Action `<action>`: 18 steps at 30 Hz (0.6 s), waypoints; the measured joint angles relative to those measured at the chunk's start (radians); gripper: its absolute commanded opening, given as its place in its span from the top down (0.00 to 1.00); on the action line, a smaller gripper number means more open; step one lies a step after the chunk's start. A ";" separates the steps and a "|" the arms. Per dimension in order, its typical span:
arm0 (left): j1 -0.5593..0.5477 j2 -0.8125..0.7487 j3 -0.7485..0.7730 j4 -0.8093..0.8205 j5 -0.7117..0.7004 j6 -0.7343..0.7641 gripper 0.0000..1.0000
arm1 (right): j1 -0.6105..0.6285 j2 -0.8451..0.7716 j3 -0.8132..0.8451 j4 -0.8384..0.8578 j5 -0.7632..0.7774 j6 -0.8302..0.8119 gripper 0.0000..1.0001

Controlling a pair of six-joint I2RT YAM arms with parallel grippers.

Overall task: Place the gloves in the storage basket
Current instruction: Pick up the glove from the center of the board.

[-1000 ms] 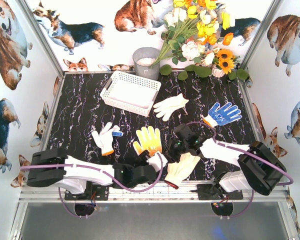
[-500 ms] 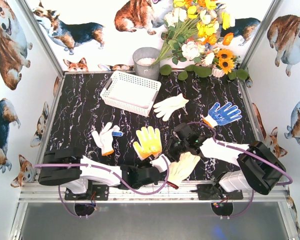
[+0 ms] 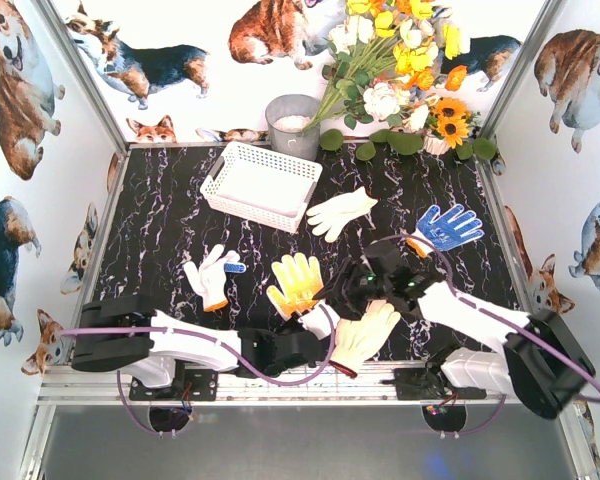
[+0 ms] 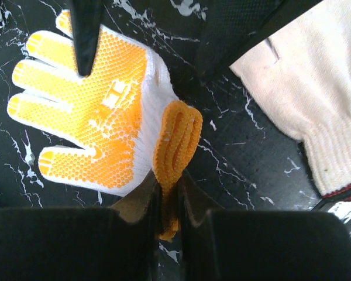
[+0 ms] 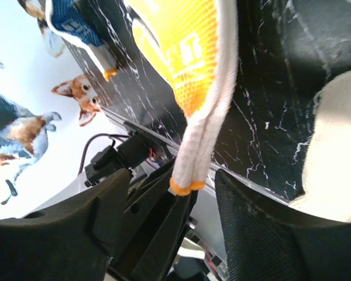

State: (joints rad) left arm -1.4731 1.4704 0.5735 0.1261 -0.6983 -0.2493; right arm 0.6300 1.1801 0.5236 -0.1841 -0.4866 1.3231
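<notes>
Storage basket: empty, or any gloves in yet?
Empty. The storage basket shows only its bare white floor; nothing lies inside.

Corgi-print walls point(image 3: 42, 95), black marbled tabletop point(image 3: 160, 228), flowers point(image 3: 398, 62) behind

No legible word, number or brand found in any view.

Orange-palmed glove point(image 4: 76, 117), near the middle of the worktop's near edge: a small pale emblem point(image 4: 118, 95) is pressed into the dotted palm. In the left wrist view it reads as two or three blocky strokes; in the right wrist view the same mark looks like letters, but the characters cannot be made out.

Blue-dotted glove point(image 5: 75, 22), toward the worktop's right edge: pale printed marks on the blue palm, too blurred to read.
</notes>
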 measured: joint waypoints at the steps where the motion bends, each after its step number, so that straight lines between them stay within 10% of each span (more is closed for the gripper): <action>1: 0.000 -0.012 0.000 -0.002 -0.001 -0.011 1.00 | -0.011 -0.021 -0.008 0.001 0.006 -0.005 0.31; 18: 0.000 -0.075 0.004 -0.060 0.020 -0.073 1.00 | -0.037 0.070 -0.063 0.101 0.007 -0.015 0.24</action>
State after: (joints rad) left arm -1.4731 1.3956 0.5774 0.0666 -0.6785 -0.3222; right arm 0.5930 1.2503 0.4610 -0.0834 -0.4793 1.3079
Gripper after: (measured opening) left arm 0.051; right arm 0.764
